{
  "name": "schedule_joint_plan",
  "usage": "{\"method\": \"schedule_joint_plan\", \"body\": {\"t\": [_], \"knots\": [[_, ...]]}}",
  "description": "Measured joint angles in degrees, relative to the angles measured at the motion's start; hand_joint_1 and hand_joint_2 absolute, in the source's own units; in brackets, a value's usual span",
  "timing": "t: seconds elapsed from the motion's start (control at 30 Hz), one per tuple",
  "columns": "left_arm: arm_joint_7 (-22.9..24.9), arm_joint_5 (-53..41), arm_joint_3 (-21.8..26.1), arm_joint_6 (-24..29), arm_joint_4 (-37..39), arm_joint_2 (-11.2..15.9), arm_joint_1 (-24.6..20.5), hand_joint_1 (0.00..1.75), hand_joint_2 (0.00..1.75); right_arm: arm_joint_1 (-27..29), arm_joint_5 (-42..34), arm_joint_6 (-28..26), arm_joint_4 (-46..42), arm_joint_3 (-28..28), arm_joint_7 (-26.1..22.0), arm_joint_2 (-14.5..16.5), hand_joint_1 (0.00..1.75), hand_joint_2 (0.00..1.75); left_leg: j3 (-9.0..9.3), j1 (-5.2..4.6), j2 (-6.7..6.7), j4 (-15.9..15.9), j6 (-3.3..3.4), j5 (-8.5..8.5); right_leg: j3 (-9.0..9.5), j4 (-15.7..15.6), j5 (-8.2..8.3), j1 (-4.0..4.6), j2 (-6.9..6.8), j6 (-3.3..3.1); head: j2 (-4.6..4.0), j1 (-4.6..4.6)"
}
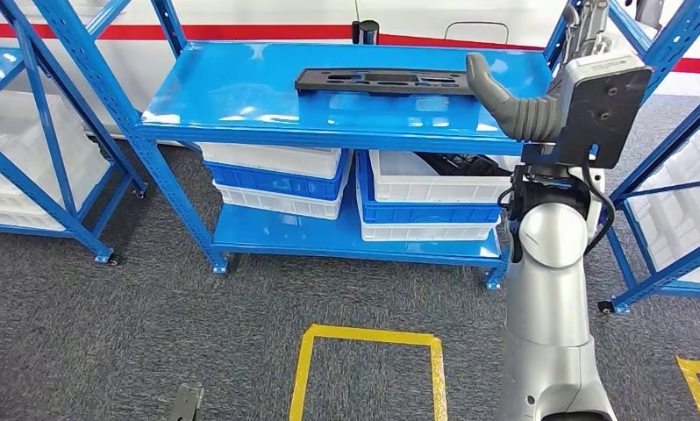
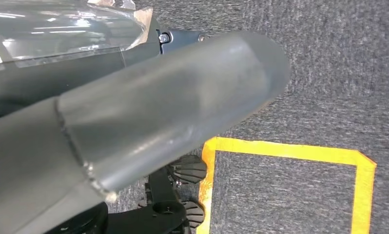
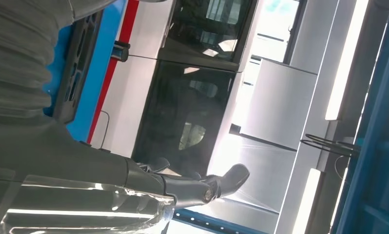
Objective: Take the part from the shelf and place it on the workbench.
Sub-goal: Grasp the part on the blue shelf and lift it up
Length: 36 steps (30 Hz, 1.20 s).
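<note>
Head view: flat black plastic part with cut-out slots (image 1: 386,81) lies lengthwise on the blue metal shelf's top deck (image 1: 241,96), near its middle, slightly right of centre, untouched. Right hand (image 1: 517,105) is raised at the deck's right edge, thumb just beside the part's right end, holding nothing; right wrist view shows dark fingers (image 3: 222,183) extended and apart. Left hand (image 2: 148,112) hangs over grey carpet with yellow tape; whether it is spread or closed I cannot tell. Risks, as judgement: gripping one end of a long part invites tilt and slip; a sideways approach may push it rearward or clip the blue upright at the right edge.
</note>
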Motion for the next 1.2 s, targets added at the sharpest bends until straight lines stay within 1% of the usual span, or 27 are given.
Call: {"method": "schedule_joint_plan", "body": {"t": [0.07, 0.1, 0.17, 0.2, 0.23, 0.3, 0.33, 0.37, 0.4, 0.47, 0.53, 0.57, 0.6, 0.67, 0.7, 0.73, 0.77, 0.8, 0.87, 0.9, 0.93, 1.0, 1.03, 1.07, 1.1, 1.17, 1.2], "knots": [[0.2, -0.5, 0.0, 0.0, 0.0, 0.1, 0.0, 0.0, 0.0, -0.1, 0.1, 0.0, 0.1, -0.1, 0.1, 0.0, 0.0, 1.75, 0.75, 0.39, 0.36, -0.7, 0.41, 0.19, -1.96, 3.2, -1.23, 0.12, -1.31, -0.01, 0.0, 0.07], [0.4, -0.8, 0.1, 0.1, 0.0, 0.1, 0.0, 0.0, 0.0, -0.2, 0.1, 0.0, 0.2, -0.1, 0.2, 0.1, 0.0, 1.75, 0.86, 0.48, 0.62, -0.8, 0.45, 0.2, -3.69, 6.1, -2.34, -0.01, -1.91, -0.06, 0.0, 0.08], [1.0, -1.5, 0.1, 0.1, 0.0, 0.3, 0.0, 0.0, 0.0, 0.2, 0.1, 0.0, 0.4, -0.2, 0.2, 0.0, 0.0, 1.75, 0.91, 0.7, 1.12, -0.8, 0.28, 0.02, -7.97, 12.7, -4.33, -0.45, -2.36, 0.37, 0.0, 0.05], [1.3, -1.9, 0.1, 0.1, 0.0, 0.4, 0.0, 0.0, 0.0, 0.5, 0.1, 0.0, 0.5, -0.3, 0.2, 0.0, 0.0, 1.75, 1.01, 0.87, 1.29, -0.7, 0.03, -0.14, -9.41, 14.4, -4.52, -0.83, -2.53, 0.8, 0.0, 0.05], [1.6, -2.4, 0.1, 0.1, 0.0, 0.4, 0.0, 0.0, 0.0, 0.8, 0.1, 0.0, 0.6, -0.4, 0.2, -0.1, 0.0, 1.75, 1.19, 1.15, 1.41, -0.7, -0.34, -0.38, -9.83, 14.0, -3.76, -1.25, -2.71, 1.49, 0.0, 0.07], [2.1, -3.2, 0.0, 0.0, 0.0, 0.4, 0.0, 0.0, 0.0, 1.2, 0.1, -0.1, 0.7, -0.7, 0.2, -0.3, 0.0, 1.75, 1.86, 1.9, 1.63, -0.5, -1.49, -1.11, -7.66, 7.2, 0.09, -2.27, -3.35, 3.21, 0.0, 0.11], [2.3, -3.6, -0.1, 0.0, 0.0, 0.6, -0.1, 0.0, 0.0, 1.4, 0.1, -0.1, 0.8, -0.8, 0.1, -0.4, 0.0, 1.75, 2.16, 2.16, 1.77, -0.4, -2.18, -1.55, -6.45, 3.6, 1.31, -2.5, -3.64, 3.82, 0.0, 0.22], [2.5, -3.9, -0.1, 0.0, 0.0, 0.7, -0.1, 0.0, 0.0, 1.6, 0.1, -0.2, 0.8, -1.0, 0.1, -0.5, 0.0, 1.75, 2.31, 2.22, 1.91, -0.2, -2.87, -2.01, -5.41, 1.1, 1.96, -2.53, -3.93, 3.69, 0.0, 0.33], [2.6, -4.2, -0.2, 0.0, 0.0, 0.9, -0.2, 0.0, 0.0, 1.8, 0.1, -0.2, 0.9, -1.1, 0.1, -0.6, 0.0, 1.75, 2.43, 2.18, 2.05, -0.2, -3.44, -2.42, -4.97, 0.0, 1.99, -2.5, -4.03, 3.08, 0.0, 0.35], [2.8, -4.7, -0.4, 0.2, 0.0, 1.0, -0.2, 0.0, 0.0, 2.3, 0.0, -0.3, 0.9, -1.5, 0.0, -0.7, 0.0, 1.75, 2.92, 2.21, 2.21, -0.4, -4.24, -2.72, -4.48, 0.2, 1.51, -2.22, -3.74, 0.92, 0.0, 0.11], [2.9, -5.1, -0.8, 0.4, 0.0, 1.0, -0.4, 0.0, 0.0, 2.5, 0.0, -0.4, 0.8, -1.9, -0.1, -0.6, 0.0, 1.75, 2.12, 2.54, 2.21, 1.7, -4.59, -2.11, -3.69, 0.2, 1.22, -2.21, -3.22, -0.33, 0.0, -0.17], [2.9, -5.2, -0.9, 0.5, 0.0, 1.0, -0.6, 0.0, 0.0, 2.6, -0.1, -0.4, 0.8, -2.0, -0.2, -0.6, 0.0, 1.75, 0.44, 2.61, 2.16, 4.4, -4.63, -1.9, -3.15, 0.1, 0.94, -2.14, -2.98, -0.81, 0.0, -0.26], [2.9, -5.4, -1.0, 0.5, 0.0, 1.0, -0.7, 0.0, 0.0, 2.6, -0.2, -0.4, 0.8, -2.1, -0.4, -0.6, 0.0, 1.75, -2.1, 2.58, 2.07, 8.1, -4.61, -2.14, -2.69, 0.0, 0.57, -1.99, -2.83, -1.3, 0.0, -0.33], [2.9, -5.6, -1.1, 0.6, 0.0, 0.9, -0.7, 0.0, 0.0, 2.9, -0.4, -0.4, 0.9, -2.2, -0.8, -0.7, 0.0, 1.75, -7.69, 2.36, 1.91, 14.7, -4.53, -4.6, -1.68, 0.0, -0.32, -1.44, -2.43, -2.1, 0.0, -0.43], [2.9, -5.6, -1.1, 0.6, 0.0, 0.9, -0.7, 0.0, 0.0, 3.2, -0.4, -0.4, 0.9, -2.3, -0.9, -0.7, 0.0, 1.75, -9.85, 2.15, 1.85, 16.2, -4.32, -5.89, -1.07, 0.0, -0.85, -1.07, -2.17, -2.37, 0.0, -0.44], [2.9, -5.7, -1.1, 0.6, 0.0, 0.9, -0.6, 0.0, 0.0, 3.3, -0.5, -0.4, 1.0, -2.3, -1.0, -0.8, 0.0, 1.75, -11.2, 1.83, 1.8, 16.0, -3.82, -6.41, -0.34, 0.0, -1.43, -0.69, -1.94, -2.55, 0.0, -0.44], [2.9, -5.7, -1.1, 0.6, 0.0, 0.9, -0.6, 0.0, 0.0, 3.5, -0.6, -0.4, 1.0, -2.4, -1.1, -0.9, 0.0, 1.75, -11.65, 1.34, 1.7, 14.1, -3.0, -5.6, 0.46, -0.1, -2.03, -0.26, -1.77, -2.7, 0.0, -0.44], [2.9, -5.7, -1.1, 0.6, 0.0, 0.9, -0.6, 0.0, 0.0, 3.5, -0.7, -0.4, 1.1, -2.5, -1.1, -0.9, 0.0, 1.75, -11.43, 0.66, 1.49, 11.0, -1.81, -3.27, 1.35, -0.2, -2.66, 0.14, -1.64, -2.87, 0.0, -0.44], [2.8, -5.8, -1.1, 0.6, 0.0, 1.2, -0.5, 0.0, 0.0, 3.7, -0.8, -0.5, 1.2, -2.7, -1.4, -1.1, 0.0, 1.75, -10.03, -1.01, 0.11, 4.2, 0.99, 3.82, 2.9, -0.7, -3.82, 0.58, -1.27, -2.99, 0.0, -0.08], [2.7, -5.8, -1.1, 0.7, 0.0, 1.4, -0.4, 0.0, 0.0, 3.8, -0.8, -0.5, 1.3, -2.8, -1.5, -1.2, 0.0, 1.75, -9.23, -1.67, -0.5, 1.9, 1.87, 6.24, 3.64, -1.2, -4.25, 0.61, -1.06, -2.91, 0.0, 0.06], [2.6, -5.9, -1.1, 0.7, 0.0, 1.5, -0.4, 0.0, 0.0, 3.9, -0.9, -0.6, 1.3, -3.0, -1.6, -1.3, 0.0, 1.75, -8.32, -2.15, -0.94, 0.4, 2.34, 7.48, 4.31, -1.5, -4.23, 0.61, -0.85, -2.62, 0.0, 0.19], [2.4, -5.9, -1.1, 0.7, 0.0, 1.3, -0.5, 0.0, 0.0, 3.8, -1.0, -0.7, 1.3, -3.2, -1.9, -1.4, 0.0, 1.75, -5.94, -2.28, -0.65, -1.6, 2.47, 6.97, 4.75, -0.7, -3.15, 0.72, -0.87, -1.52, 0.0, 0.0], [2.4, -5.9, -1.1, 0.7, 0.0, 1.2, -0.5, 0.0, 0.0, 3.8, -1.1, -0.7, 1.3, -3.3, -2.0, -1.5, 0.0, 1.75, -4.59, -2.2, -0.5, -2.6, 2.59, 6.7, 4.23, 1.0, -2.46, 0.75, -1.22, -0.98, 0.0, -0.08], [2.3, -5.9, -1.1, 0.7, 0.0, 1.1, -0.6, 0.0, 0.0, 3.7, -1.1, -0.7, 1.3, -3.4, -2.0, -1.5, 0.0, 1.75, -3.42, -2.0, -0.36, -3.0, 2.71, 6.25, 2.92, 3.5, -2.37, 0.77, -1.63, -0.7, 0.0, -0.13], [2.3, -5.9, -1.1, 0.7, 0.0, 0.9, -0.7, 0.0, 0.0, 3.7, -1.1, -0.8, 1.4, -3.4, -2.0, -1.6, 0.0, 1.75, -2.46, -1.75, -0.27, -3.4, 2.7, 5.74, 1.06, 6.5, -2.95, 0.72, -2.05, -0.65, 0.0, -0.17], [2.2, -5.6, -1.1, 0.6, 0.0, 0.6, -0.7, 0.0, 0.0, 3.9, -1.1, -0.8, 1.5, -3.4, -2.1, -1.8, 0.0, 1.75, -1.08, -1.36, -0.15, -3.5, 2.4, 4.41, -3.31, 12.0, -5.69, 0.31, -2.41, -0.84, 0.0, -0.22], [2.2, -5.5, -1.1, 0.6, 0.0, 0.4, -0.7, 0.0, 0.0, 4.1, -1.1, -0.9, 1.5, -3.5, -2.1, -1.9, 0.0, 1.75, -0.43, -1.1, -0.14, -3.4, 2.03, 3.79, -5.12, 13.3, -6.94, -0.04, -2.48, -0.78, 0.0, -0.22]]}}
